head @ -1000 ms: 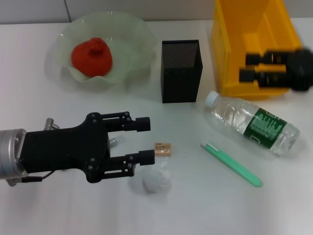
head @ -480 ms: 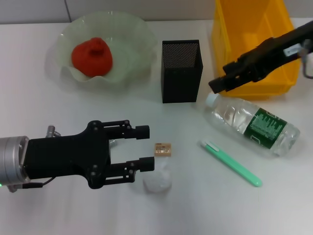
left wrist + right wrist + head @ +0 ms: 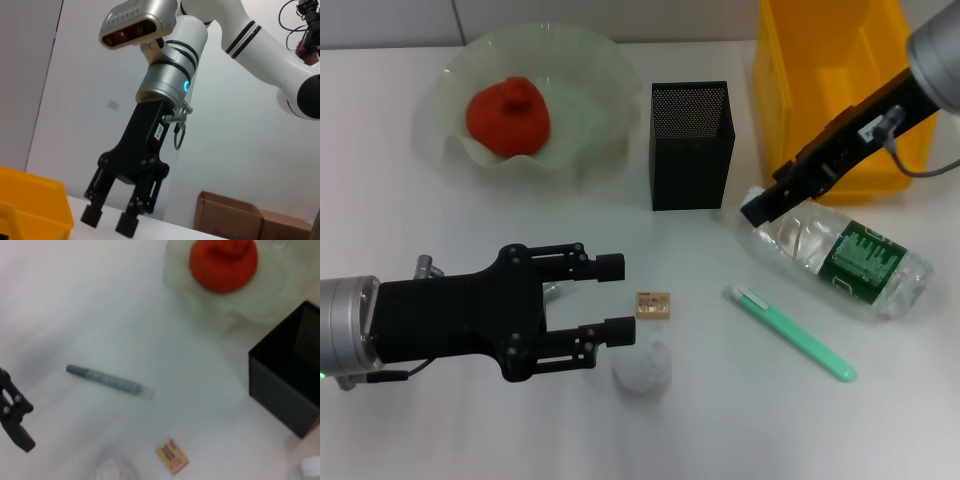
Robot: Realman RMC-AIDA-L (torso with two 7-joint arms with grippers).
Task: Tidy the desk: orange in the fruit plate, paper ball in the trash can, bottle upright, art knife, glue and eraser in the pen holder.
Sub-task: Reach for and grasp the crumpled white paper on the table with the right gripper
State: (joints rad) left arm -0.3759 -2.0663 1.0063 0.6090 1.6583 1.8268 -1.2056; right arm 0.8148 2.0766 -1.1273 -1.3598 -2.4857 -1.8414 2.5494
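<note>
Paper ball (image 3: 642,369): lower centre of the head view, on the white desk (image 3: 470,420), just below my left gripper's lower finger.
Left gripper (image 3: 614,300): lower left of the head view, reaching toward centre, jaws spread wide and holding nothing; I see the eraser just off its fingertips.
Eraser (image 3: 653,305): small tan block at centre, between the left gripper's fingertips and the green knife, touching neither.
Art knife (image 3: 788,333): green, lying flat on a diagonal, lower right of centre.
Glue (image 3: 110,381): grey stick lying flat; in the head view mostly hidden behind my left gripper.
Bottle (image 3: 840,255): on its side at right, cap end toward the pen holder.
Right gripper (image 3: 760,208): right of centre, coming in from upper right, tip at the bottle's cap end; I cannot tell from the head view whether it is spread or clamped.
Pen holder (image 3: 691,145): black mesh box, upper centre, upright.
Trash can (image 3: 840,90): yellow bin, upper right.
Fruit plate (image 3: 575,90): pale green, upper left, with the orange (image 3: 508,116) resting in it.
</note>
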